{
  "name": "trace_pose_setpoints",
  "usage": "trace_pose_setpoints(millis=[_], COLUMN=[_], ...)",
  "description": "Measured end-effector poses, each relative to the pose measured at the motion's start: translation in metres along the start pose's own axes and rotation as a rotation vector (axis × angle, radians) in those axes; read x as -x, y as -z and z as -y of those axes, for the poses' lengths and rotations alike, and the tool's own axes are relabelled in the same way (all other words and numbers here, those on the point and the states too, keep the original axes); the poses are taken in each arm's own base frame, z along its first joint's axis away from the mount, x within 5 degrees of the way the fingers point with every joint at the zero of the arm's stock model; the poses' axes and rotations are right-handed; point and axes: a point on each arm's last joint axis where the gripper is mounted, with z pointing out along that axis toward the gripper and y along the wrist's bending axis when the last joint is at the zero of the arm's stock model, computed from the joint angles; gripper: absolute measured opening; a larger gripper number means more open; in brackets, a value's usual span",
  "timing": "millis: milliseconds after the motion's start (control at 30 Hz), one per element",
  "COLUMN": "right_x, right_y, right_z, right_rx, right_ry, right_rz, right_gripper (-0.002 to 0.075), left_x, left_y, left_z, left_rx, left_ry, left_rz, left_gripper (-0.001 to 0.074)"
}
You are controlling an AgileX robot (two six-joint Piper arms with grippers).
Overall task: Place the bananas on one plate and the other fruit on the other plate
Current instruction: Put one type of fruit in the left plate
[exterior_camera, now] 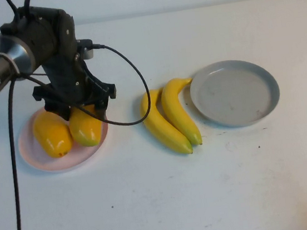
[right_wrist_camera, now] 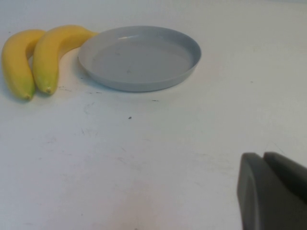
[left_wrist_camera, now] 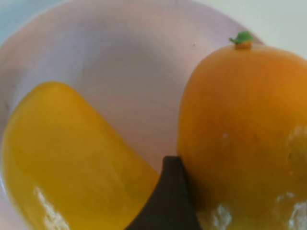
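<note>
Two plump orange-yellow fruits lie side by side on the pale pink plate [exterior_camera: 35, 157] at the left: one [exterior_camera: 52, 134] and one [exterior_camera: 85, 129]. My left gripper [exterior_camera: 79, 104] is down over the right one and closed around it; in the left wrist view [left_wrist_camera: 242, 191] one dark finger [left_wrist_camera: 168, 201] sits between that fruit [left_wrist_camera: 240, 124] and its neighbour [left_wrist_camera: 72, 158]. Two yellow bananas [exterior_camera: 163, 122] [exterior_camera: 180, 111] lie on the table just left of the empty grey-blue plate [exterior_camera: 235, 92]. My right gripper [right_wrist_camera: 264, 160] is shut and empty, low over bare table, out of the high view.
The left arm and its black cable [exterior_camera: 133, 84] reach over the back left of the white table [exterior_camera: 164, 203]. In the right wrist view the bananas [right_wrist_camera: 53, 52] touch the rim of the grey-blue plate [right_wrist_camera: 139, 57].
</note>
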Motion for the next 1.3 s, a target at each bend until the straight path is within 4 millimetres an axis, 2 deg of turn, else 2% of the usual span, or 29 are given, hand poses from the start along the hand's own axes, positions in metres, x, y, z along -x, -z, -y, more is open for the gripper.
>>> trace_pose_setpoints(millis=[67, 200, 433, 633, 900, 967, 1000, 1100, 1133, 1200, 1300], right_x=[0.000, 0.000, 0.000, 0.000, 0.000, 0.000, 0.000, 0.000, 0.000, 0.000, 0.000], right_y=[0.000, 0.000, 0.000, 0.000, 0.000, 0.000, 0.000, 0.000, 0.000, 0.000, 0.000], right_z=[0.000, 0.000, 0.000, 0.000, 0.000, 0.000, 0.000, 0.000, 0.000, 0.000, 0.000], right_rx=[0.000, 0.000, 0.000, 0.000, 0.000, 0.000, 0.000, 0.000, 0.000, 0.000, 0.000], right_ry=[0.000, 0.000, 0.000, 0.000, 0.000, 0.000, 0.000, 0.000, 0.000, 0.000, 0.000], right_rz=[0.000, 0.000, 0.000, 0.000, 0.000, 0.000, 0.000, 0.000, 0.000, 0.000, 0.000], right_gripper=[-0.0015, -0.0016, -0.0015, -0.0016, -0.0015, -0.0015, -0.0015, -0.0015, -0.0015, -0.0015, -0.0015], left_x=[-0.001, -0.002, -0.001, -0.003, -0.022, -0.030, -0.034, -0.049, -0.056, -0.072, -0.098], left_y=[-0.006, -0.011, -0.010, 0.025, 0.075, 0.084, 0.088, 0.099, 0.106, 0.111, 0.123], left_z=[0.000, 0.000, 0.001, 0.018, 0.065, 0.072, 0.072, 0.066, 0.062, 0.053, 0.041], left_rx=[0.004, 0.008, 0.024, -0.008, -0.085, -0.099, -0.105, -0.109, -0.111, -0.101, -0.107], left_ry=[-0.007, -0.010, -0.022, -0.057, -0.159, -0.179, -0.181, -0.183, -0.184, -0.191, -0.199], left_rz=[-0.024, -0.044, -0.032, 0.060, 0.160, 0.163, 0.166, 0.178, 0.199, 0.215, 0.286], left_gripper=[0.0568, 0.0658, 0.0668, 0.0668, 0.0659, 0.0608, 0.0559, 0.0367, 0.0272, 0.0136, 0.0038])
